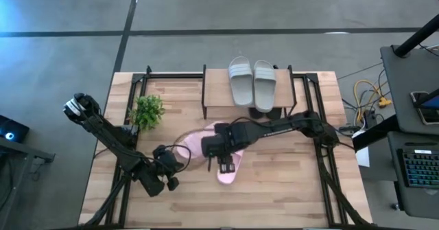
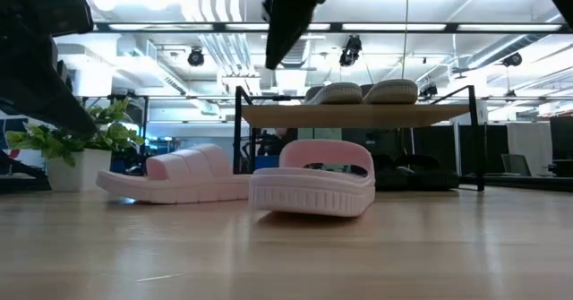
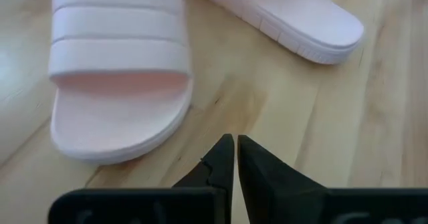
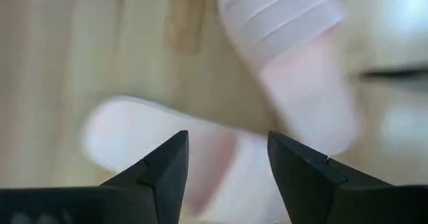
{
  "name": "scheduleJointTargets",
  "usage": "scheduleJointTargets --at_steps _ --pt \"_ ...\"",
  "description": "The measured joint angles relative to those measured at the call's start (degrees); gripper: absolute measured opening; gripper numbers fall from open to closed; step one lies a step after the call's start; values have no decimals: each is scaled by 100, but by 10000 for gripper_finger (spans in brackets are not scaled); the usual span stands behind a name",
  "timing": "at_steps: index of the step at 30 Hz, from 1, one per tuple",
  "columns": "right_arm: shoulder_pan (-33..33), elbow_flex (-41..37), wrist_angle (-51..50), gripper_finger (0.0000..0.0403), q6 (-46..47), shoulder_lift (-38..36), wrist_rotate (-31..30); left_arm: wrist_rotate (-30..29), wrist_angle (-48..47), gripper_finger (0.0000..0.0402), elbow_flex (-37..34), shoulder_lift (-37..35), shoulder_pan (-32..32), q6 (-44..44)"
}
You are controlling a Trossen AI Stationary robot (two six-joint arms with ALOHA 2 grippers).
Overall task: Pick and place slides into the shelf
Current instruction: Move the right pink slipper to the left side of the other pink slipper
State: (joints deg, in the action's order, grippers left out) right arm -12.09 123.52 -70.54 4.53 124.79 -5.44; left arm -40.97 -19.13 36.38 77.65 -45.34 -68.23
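Two pale pink slides lie soles down on the table, one (image 1: 195, 144) toward the left and one (image 1: 228, 173) nearer the front edge. They also show in the low view, the first (image 2: 179, 176) side-on and the second (image 2: 313, 188) end-on. My right gripper (image 4: 227, 140) hangs open, well above them (image 2: 295, 13), fingers pointing down. My left gripper (image 3: 235, 140) is shut and hovers just short of the left pink slide (image 3: 120, 83). Two light grey slides (image 1: 252, 81) rest on the top plank of the shelf (image 1: 216, 96). Black slides (image 1: 264, 112) sit under it.
A small green plant (image 1: 146, 110) in a white pot stands at the shelf's left. Bare wooden table (image 1: 288, 182) spreads out to the right and front of the pink slides. A desk with a keyboard (image 1: 418, 168) stands beyond the table's right edge.
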Motion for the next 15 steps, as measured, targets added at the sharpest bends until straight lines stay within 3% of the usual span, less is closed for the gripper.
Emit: scheduleJointTargets --at_steps 3,8,15 --pt "-81 -85 155 194 -747 0 -583 12 -396 6 0 0 0 -560" --pt "211 -395 508 173 -144 68 -509 107 -940 6 -20 0 0 -1541" --pt "684 -919 1161 77 656 96 -372 138 -807 6 -20 0 0 -2042"
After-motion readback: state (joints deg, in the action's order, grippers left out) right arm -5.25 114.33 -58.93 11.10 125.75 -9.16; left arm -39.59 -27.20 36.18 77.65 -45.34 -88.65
